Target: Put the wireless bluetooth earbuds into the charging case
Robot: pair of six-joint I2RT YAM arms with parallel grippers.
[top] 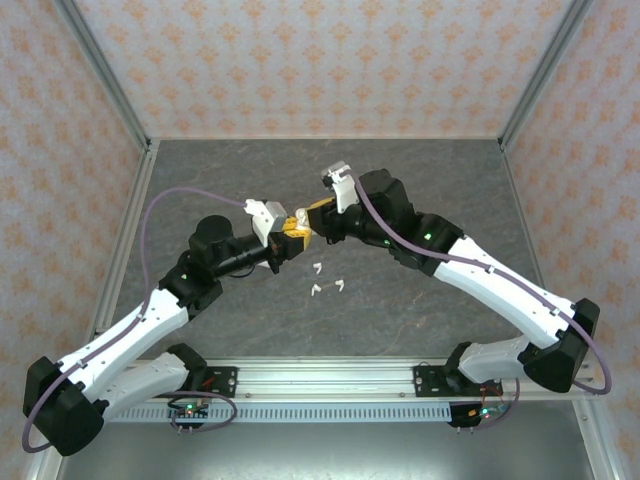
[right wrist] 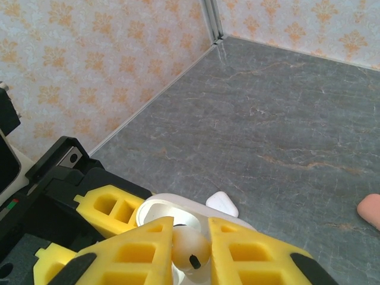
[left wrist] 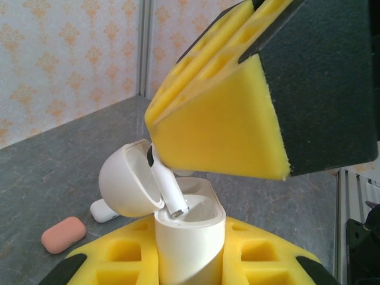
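Grey stone-look desk (top: 420, 180). Pale walls (top: 300, 60) with orange flower pattern on three sides. Silver metal posts (top: 105, 70) in corners.

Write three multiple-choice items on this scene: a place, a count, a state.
1. Where is the small white stemmed plastic earbud in the right gripper?
A. stem tip at the open mouth of the white rounded plastic charging case
B. beside the arm bases
C. against the wall

2. How many loose white earbuds lie on the grey stone-patterned table?
A. one
B. three
C. six

3. The lid of the case in the left gripper is:
A. shut
B. open
C. missing

Key: 1 A, its stem meets the case's rim; 2 B, three lie mid-table; 3 B, it is hinged back.
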